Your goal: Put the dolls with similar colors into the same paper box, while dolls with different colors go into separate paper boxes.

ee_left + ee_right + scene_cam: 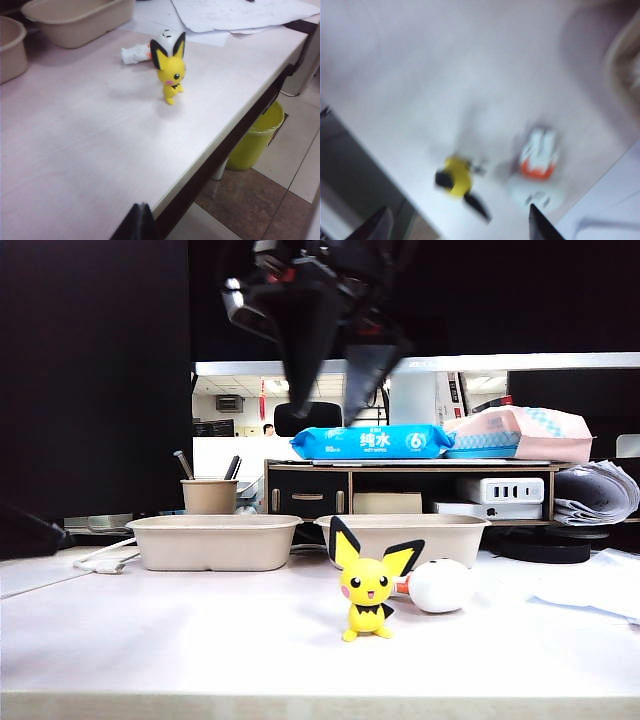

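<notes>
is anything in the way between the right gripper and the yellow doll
Nothing visible. The right gripper hangs open above the yellow doll, with only bare table between; the white doll lies beside it, not over it.

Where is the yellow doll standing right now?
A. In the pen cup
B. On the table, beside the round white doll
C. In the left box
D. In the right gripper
B: the yellow doll stands upright on the table, in front of the boxes, with the white doll just beside it.
</notes>
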Controlling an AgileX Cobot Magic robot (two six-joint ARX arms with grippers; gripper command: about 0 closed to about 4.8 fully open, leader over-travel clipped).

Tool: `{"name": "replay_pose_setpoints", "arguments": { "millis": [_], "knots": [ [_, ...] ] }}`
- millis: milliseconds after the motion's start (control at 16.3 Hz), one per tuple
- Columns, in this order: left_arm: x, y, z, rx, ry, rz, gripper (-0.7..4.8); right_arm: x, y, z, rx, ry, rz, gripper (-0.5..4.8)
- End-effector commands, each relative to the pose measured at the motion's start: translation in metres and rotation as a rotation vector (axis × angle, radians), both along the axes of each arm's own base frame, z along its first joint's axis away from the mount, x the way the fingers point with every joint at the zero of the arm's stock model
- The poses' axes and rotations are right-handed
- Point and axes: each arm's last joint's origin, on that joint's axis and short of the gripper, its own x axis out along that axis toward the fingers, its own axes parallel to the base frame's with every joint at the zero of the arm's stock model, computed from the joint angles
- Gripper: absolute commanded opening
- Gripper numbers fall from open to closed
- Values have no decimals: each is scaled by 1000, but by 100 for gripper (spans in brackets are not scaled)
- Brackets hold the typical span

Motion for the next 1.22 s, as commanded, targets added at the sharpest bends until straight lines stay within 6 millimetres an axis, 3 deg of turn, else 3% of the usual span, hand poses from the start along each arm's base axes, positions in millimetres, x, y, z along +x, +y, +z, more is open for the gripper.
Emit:
{"name": "replay_pose_setpoints", "arguments": {
  "millis": [61,490,1041,1224],
  "knots": [
    [0,0,2,-12,-8,-3,-5,-12,-4,-15,-47,52,-5,351],
    [0,0,2,-13,-9,-3,-5,-30,1,-69,-121,124,48,374],
    [0,0,2,-12,-8,-3,-5,-33,1,-101,-111,124,55,372],
    [0,0,2,-12,-8,-2,-5,-33,1,-107,-114,127,59,330]
  ]
}}
